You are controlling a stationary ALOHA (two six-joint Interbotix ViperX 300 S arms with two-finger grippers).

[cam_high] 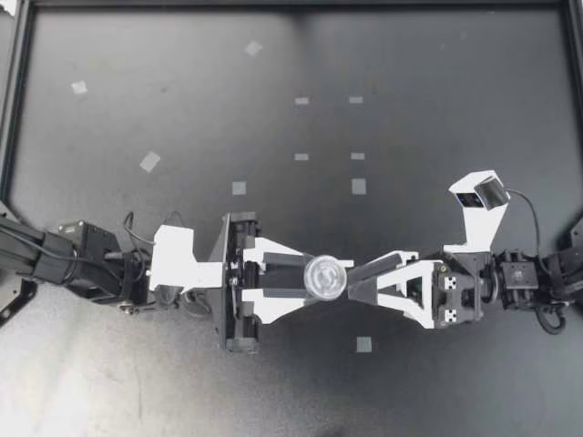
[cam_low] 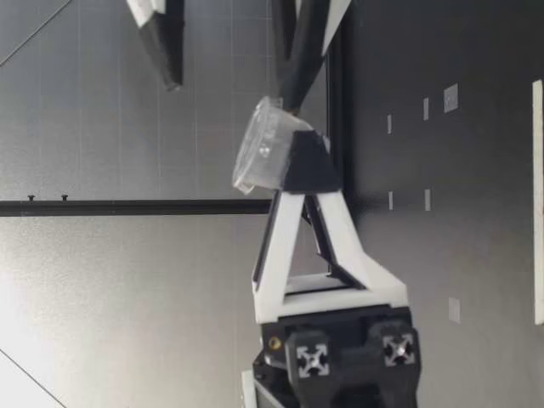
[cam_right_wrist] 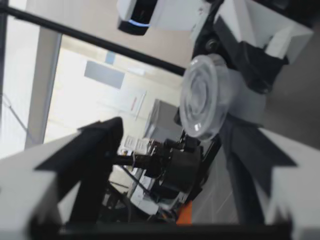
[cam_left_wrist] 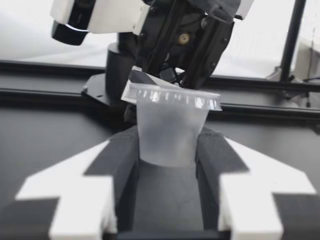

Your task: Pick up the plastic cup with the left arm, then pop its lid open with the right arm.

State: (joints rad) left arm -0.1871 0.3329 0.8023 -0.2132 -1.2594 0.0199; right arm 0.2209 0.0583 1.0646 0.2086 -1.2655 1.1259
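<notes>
A small clear plastic cup with a lid hangs above the dark table, near its middle. My left gripper is shut on the cup's lower body, one finger on each side, as the left wrist view shows. In the low view the cup appears on its side, lid to the left, clear of the table. My right gripper faces it from the other side, open wide and turned on its side. One of its fingers is above the cup and the other beside it. The lid lies just ahead of its jaws.
Small pale tape squares dot the table, one just in front of the grippers. A black frame rail runs along the table's edges. The right arm's wrist fills the space behind the cup.
</notes>
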